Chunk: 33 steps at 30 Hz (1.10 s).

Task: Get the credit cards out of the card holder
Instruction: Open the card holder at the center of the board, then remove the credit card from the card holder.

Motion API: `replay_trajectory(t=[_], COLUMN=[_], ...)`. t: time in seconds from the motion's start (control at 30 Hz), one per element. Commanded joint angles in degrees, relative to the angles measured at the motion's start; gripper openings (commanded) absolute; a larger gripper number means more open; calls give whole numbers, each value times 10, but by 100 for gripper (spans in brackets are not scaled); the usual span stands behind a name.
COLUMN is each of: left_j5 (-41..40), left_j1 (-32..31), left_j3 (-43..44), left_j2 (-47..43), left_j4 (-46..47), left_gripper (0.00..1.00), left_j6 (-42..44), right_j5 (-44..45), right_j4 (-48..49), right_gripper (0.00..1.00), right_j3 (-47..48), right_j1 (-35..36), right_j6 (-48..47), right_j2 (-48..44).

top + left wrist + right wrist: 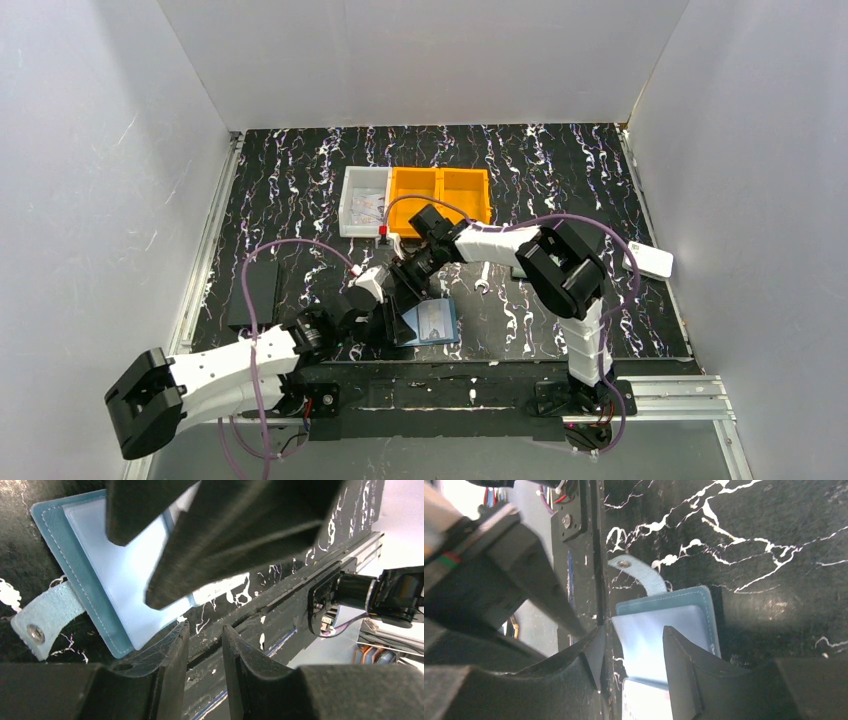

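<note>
Card holder (432, 322) lies open at the table's (600, 180) near edge, midway along. Left gripper (204, 637): jaws narrow, nothing between them, just off the holder's corner. Right gripper (631, 647): jaws wider, over the holder's pale inside; contact unclear. One credit card (648, 262) is in the holder.

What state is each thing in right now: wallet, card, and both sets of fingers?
card holder: open, flat on the mat.
snap tab: undone, sticking out.
white card: in the holder.
left fingers: narrowly apart, nothing between them.
right fingers: apart, over the open holder.
</note>
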Motion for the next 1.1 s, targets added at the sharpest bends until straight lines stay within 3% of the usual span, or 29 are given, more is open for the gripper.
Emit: replay_trajectory(t=[0.0, 0.3, 0.53, 0.67, 0.77, 1.07], left_j5=[-28, -47, -38, -40, -43, -44], left_j1=[2, 12, 14, 14, 14, 13], left_j3=[11, 2, 12, 4, -9, -13], left_j2=[40, 132, 171, 185, 189, 191], left_j4=[54, 139, 167, 174, 188, 196], left_gripper=[29, 28, 29, 31, 33, 34], left_j6=[9, -9, -14, -30, -43, -49], right_j5=[-33, -1, 83, 132, 119, 125], right_j4=[-53, -38, 23, 89, 162, 214], right_gripper=[56, 57, 57, 55, 51, 44], right_j3=[13, -91, -237, -297, -329, -348], right_j1=[-11, -90, -101, -103, -105, -105], right_j6=[-71, -86, 9, 135, 207, 260], right_j2=[-54, -193, -298, -318, -318, -294])
